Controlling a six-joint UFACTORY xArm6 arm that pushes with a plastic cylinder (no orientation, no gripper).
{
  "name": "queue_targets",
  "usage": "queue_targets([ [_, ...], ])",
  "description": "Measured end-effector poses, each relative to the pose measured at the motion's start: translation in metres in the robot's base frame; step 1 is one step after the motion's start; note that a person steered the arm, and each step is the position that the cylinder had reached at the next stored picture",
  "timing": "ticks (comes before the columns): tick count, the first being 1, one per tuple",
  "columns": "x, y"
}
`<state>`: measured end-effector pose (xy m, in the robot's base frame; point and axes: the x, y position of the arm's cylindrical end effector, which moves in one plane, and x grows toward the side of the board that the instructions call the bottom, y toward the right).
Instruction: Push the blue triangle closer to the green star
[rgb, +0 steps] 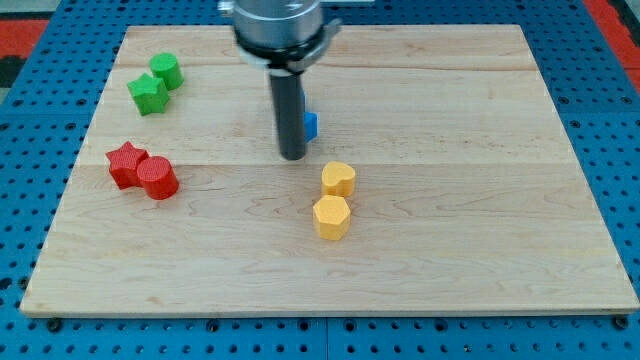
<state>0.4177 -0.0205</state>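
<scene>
The blue triangle (310, 124) lies near the board's upper middle, mostly hidden behind the rod; only its right edge shows. My tip (292, 156) rests on the board just left of and slightly below the blue block, touching or nearly touching it. The green star (147, 94) lies at the upper left, with a green cylinder (166, 71) against its upper right side. The star is far to the left of the blue triangle.
A red star (126, 164) and a red cylinder (157, 178) sit together at the left. A yellow heart (338, 179) and a yellow hexagon (331, 217) sit below and right of my tip. The wooden board (480, 200) lies on a blue pegboard.
</scene>
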Motion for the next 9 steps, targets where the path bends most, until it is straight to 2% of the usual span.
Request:
queue_targets([
  [1,0.009,0.017],
  [2,-0.042,0.059],
  [3,-0.059,0.023],
  [4,-0.034,-0.051],
  [5,-0.028,-0.095],
  [7,0.008,-0.096],
  [8,0.038,-0.069],
  [9,0.05,-0.088],
])
